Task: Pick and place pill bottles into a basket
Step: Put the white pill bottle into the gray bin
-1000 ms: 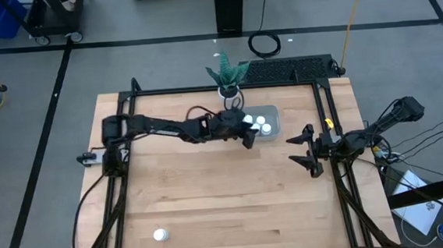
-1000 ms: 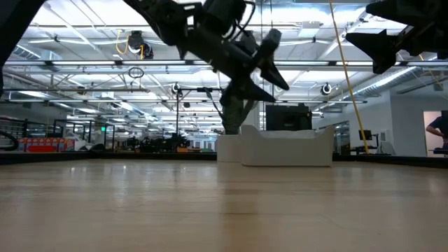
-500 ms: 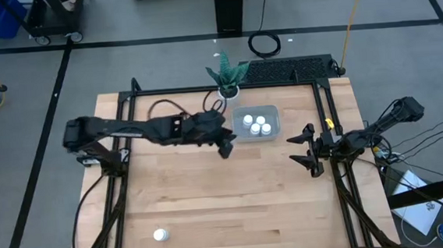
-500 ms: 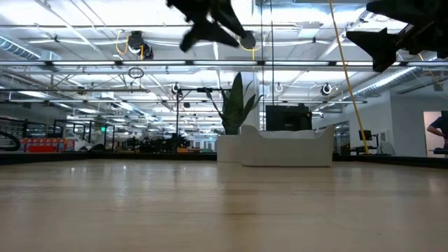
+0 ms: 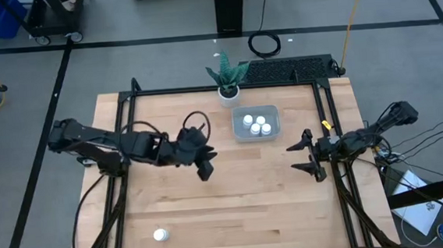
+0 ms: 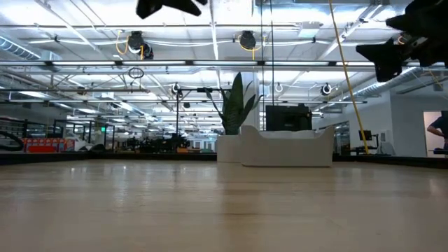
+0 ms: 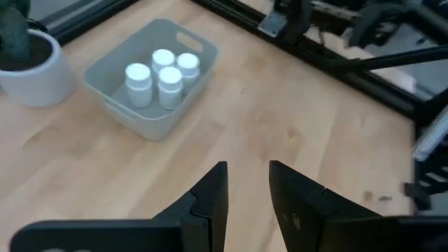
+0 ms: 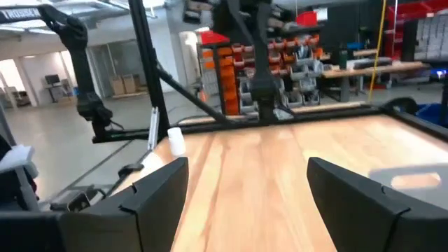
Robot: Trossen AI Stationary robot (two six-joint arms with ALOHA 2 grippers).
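The basket (image 5: pixel 255 124), a pale grey-blue bin, stands at the far middle of the table and holds four white pill bottles (image 7: pixel 161 68). Another bottle (image 5: pixel 160 234) stands alone near the table's front left corner; it also shows in the right wrist view (image 8: pixel 175 141). My left gripper (image 5: pixel 207 169) hovers over bare wood, left of and nearer than the basket, its fingers (image 7: pixel 217 189) a narrow gap apart and empty. My right gripper (image 5: pixel 306 155) waits wide open and empty at the table's right side.
A white plant pot (image 5: pixel 227 93) with green leaves stands just beyond the basket's far left corner. Black frame rails (image 5: pixel 328 132) run along the table's left, right and far sides. Bare wood lies between the basket and the lone bottle.
My left gripper has drawn back from above the basket toward the table's left and near edges, rising out of the top of the low view. The bottles in the basket have stayed put.
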